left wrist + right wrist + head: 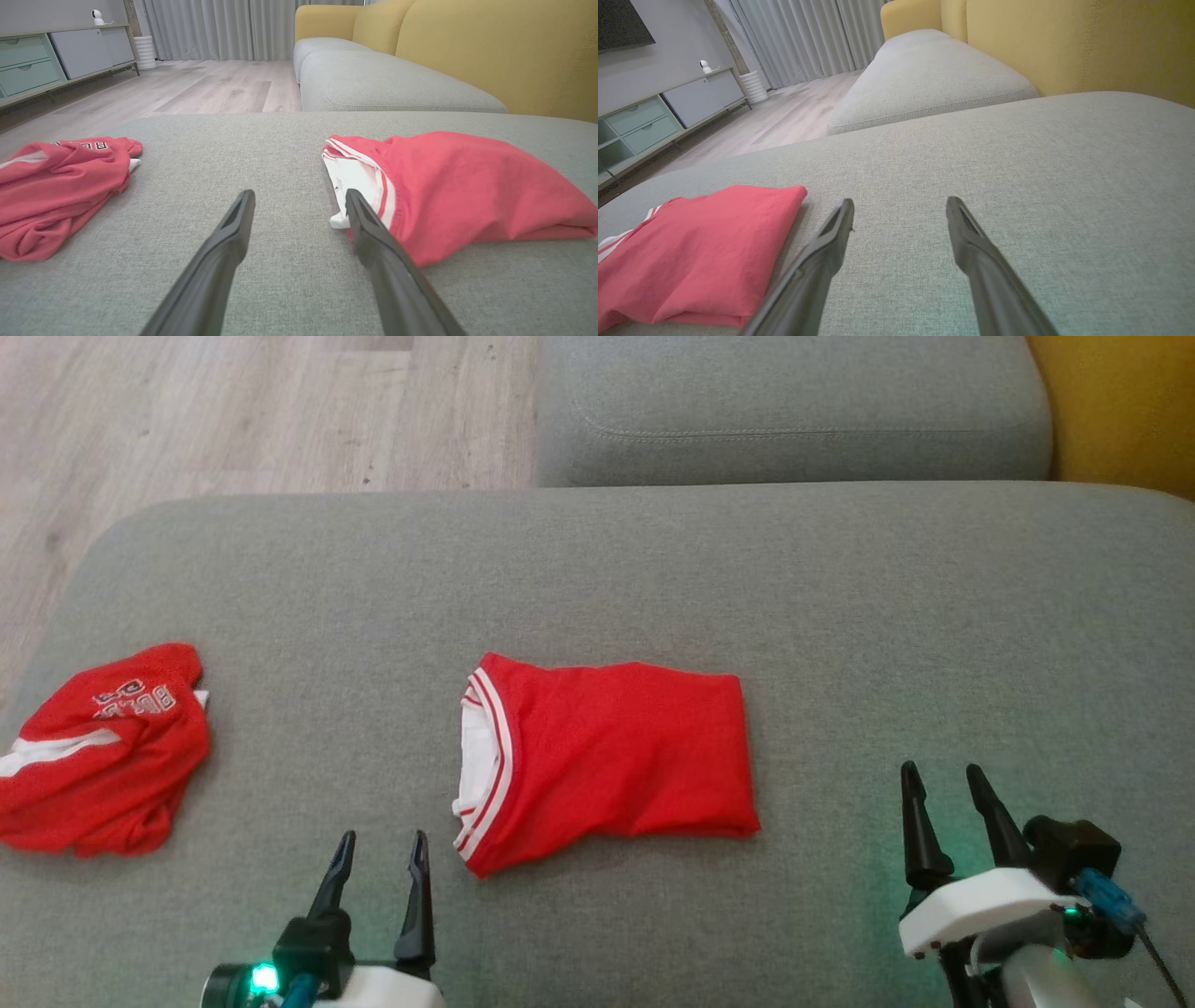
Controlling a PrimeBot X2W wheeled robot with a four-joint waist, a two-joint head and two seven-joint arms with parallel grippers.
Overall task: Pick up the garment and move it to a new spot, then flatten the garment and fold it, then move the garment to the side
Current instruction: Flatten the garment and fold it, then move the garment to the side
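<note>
Nearest me, the left gripper [383,838] and right gripper [941,769] both stand with fingers spread and empty, low over the grey cushion [653,569] on either side of the garment [607,756]. I judge this a ready stance for the sideways move. The garment lies at mid-cushion, folded into a neat red rectangle, its white-striped edge [487,756] just beside my left gripper. Well apart on the left lies a crumpled red garment [103,747]. Its white lettering appears to begin "BU"; the rest is unreadable. Beyond are a second cushion [794,411] and a wooden floor [233,411].
</note>
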